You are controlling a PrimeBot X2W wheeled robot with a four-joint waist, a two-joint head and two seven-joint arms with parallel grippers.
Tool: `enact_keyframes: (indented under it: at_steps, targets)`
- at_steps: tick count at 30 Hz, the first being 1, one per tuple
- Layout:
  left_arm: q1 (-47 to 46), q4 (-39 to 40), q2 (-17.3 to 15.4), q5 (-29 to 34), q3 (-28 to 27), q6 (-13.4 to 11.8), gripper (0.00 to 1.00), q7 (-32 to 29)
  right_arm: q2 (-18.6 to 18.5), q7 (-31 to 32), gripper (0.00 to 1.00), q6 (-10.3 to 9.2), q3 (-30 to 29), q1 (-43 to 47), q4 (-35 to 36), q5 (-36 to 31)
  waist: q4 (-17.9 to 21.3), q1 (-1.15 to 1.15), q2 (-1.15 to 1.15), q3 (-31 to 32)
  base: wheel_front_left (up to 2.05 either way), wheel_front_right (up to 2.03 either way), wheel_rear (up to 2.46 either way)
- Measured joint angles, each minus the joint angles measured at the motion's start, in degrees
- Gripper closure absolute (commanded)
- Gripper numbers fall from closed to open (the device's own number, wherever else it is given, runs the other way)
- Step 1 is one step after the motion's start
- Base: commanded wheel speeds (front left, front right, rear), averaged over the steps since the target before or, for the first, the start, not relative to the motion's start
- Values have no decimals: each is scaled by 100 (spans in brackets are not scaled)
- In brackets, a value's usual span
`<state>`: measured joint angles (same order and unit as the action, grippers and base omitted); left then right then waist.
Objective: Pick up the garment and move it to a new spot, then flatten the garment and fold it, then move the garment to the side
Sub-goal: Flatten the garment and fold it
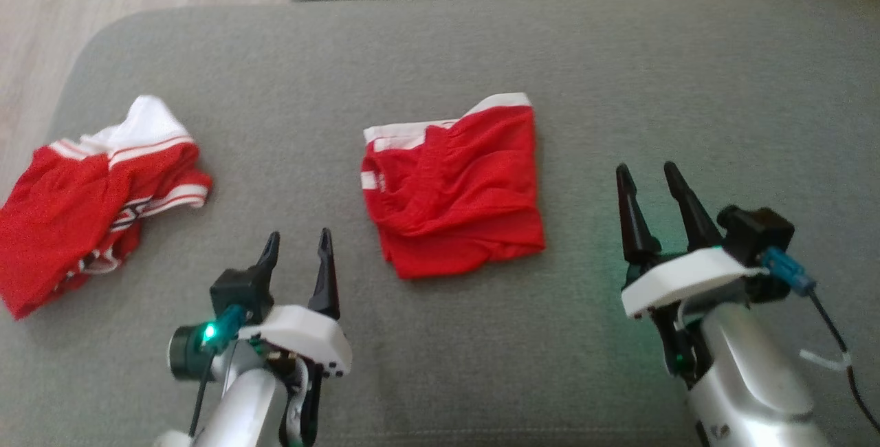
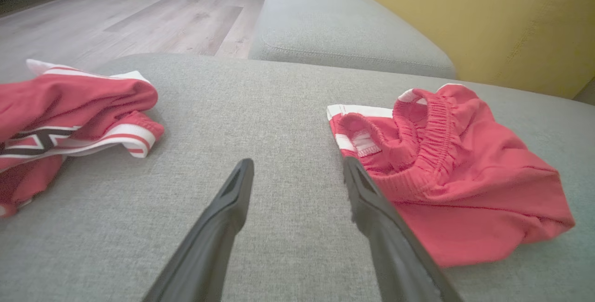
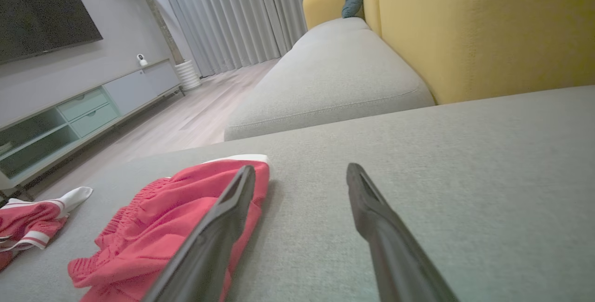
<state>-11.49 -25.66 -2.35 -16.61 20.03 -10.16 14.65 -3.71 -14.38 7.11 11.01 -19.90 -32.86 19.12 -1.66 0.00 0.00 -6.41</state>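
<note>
The garment (image 1: 454, 192) you are working on lies at the centre of the head view, on the broad grey seat cushion (image 1: 481, 48). It reaches from about 11 o'clock to 5 o'clock. It is a pair of red shorts with a white band along the far edge, and it looks folded into a rough square. The head view is soft, so treat the fold as likely rather than certain.

You have two red garments on the cushion. The second garment (image 1: 82, 213) is a crumpled heap, red with white striped trim, out at 9 o'clock and well apart from the first.

You have two arms in view, each rising from the bottom edge. The left gripper (image 1: 299, 235) sits at 7 o'clock with its fingers pointing to 12, spread apart and holding nothing. It is just beside the garment's near-left corner. The right gripper (image 1: 646, 168) sits at 4 o'clock with its fingers leaning towards 11. They too are apart and empty, over bare cushion off the garment's right edge.
</note>
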Motion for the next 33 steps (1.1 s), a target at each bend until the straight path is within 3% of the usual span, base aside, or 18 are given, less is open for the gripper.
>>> enact_keyframes:
  at_steps: [8, 14, 25, 33]
  targets:
    - [497, 164, -1, 91, -158, 14, 0, 0, 11, 0, 0, 0, -1, 472, -63, 126, 309, 0, 0, 227, 0, 0, 0]
    - [531, 218, -2, 80, -7, 16, 0, 0, 18, 0, 0, 0, 166, 501, -67, 158, 204, 0, 0, 204, 0, 0, 0]
    - [385, 229, -8, -24, 385, 63, 0, 0, 16, 7, 0, 0, 1589, -697, -717, 1091, -478, 0, 0, 12, 0, 0, 0]
    - [362, 221, -12, -210, 882, 109, 0, 0, 12, 76, 0, 0, 1887, -1321, -1660, 1636, -1133, 0, 0, -219, 0, 0, 0]
